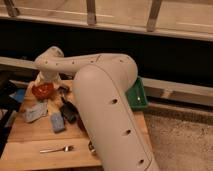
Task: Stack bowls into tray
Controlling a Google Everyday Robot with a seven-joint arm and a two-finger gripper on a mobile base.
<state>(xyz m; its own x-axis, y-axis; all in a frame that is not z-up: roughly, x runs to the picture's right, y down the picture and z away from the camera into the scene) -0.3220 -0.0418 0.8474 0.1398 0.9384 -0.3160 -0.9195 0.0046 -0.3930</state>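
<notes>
Dark wall panels run behind the wooden table (pixel 30 137), and above them a pale ledge carries metal posts (pixel 91 12). My white arm (pixel 107 100) fills the middle of the view: it rises from the lower right, bends over the back of the table at the left, and turns down toward the board. My tool (pixel 67 107) hangs at the end of it, a pale shape raised over the table, just above and behind the red bowl (pixel 43 90). Its jaws are spread wide, and I see nothing held between them. The red bowl sits upright near the back left of the table, close under the bend of my arm but apart from the tool. The green tray (pixel 140 98) lies at the back right edge, its left part hidden behind my arm, so that only a corner and one raised side show. Bowl and tray are well apart, with my arm between them. A grey-blue cloth (pixel 34 113) lies crumpled in front of the bowl, with the blue sponge just to its right. Near the front edge lies a metal utensil (pixel 56 149), its handle pointing left.
</notes>
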